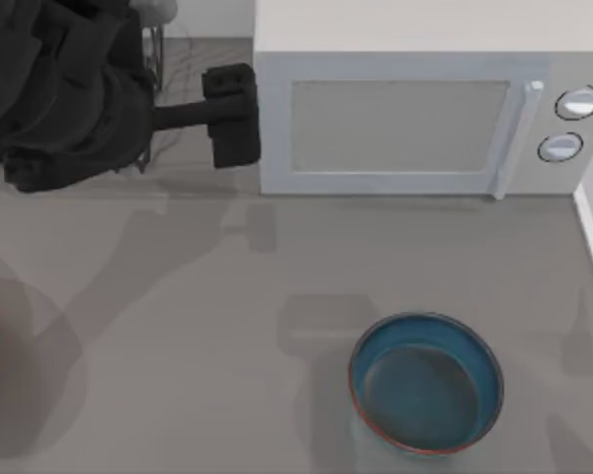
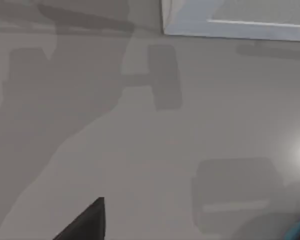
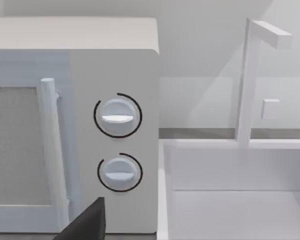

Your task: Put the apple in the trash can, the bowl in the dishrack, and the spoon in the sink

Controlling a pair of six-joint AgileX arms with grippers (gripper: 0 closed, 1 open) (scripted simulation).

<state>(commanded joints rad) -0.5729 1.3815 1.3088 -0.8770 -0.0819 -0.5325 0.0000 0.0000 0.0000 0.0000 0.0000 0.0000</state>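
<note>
The left gripper hung at the far left beside the microwave, its fingers spread and empty. The bowl sat upright on the table's near right. The sink lay right of the microwave.

Top view looks straight down on table; right wrist view faces microwave closely, apparently level; both share it.

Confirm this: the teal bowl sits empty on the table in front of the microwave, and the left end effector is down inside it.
One thing is wrong: the left end effector is not in the bowl. The top view shows it up beside the microwave, far from the bowl, which does sit empty on the table.
</note>
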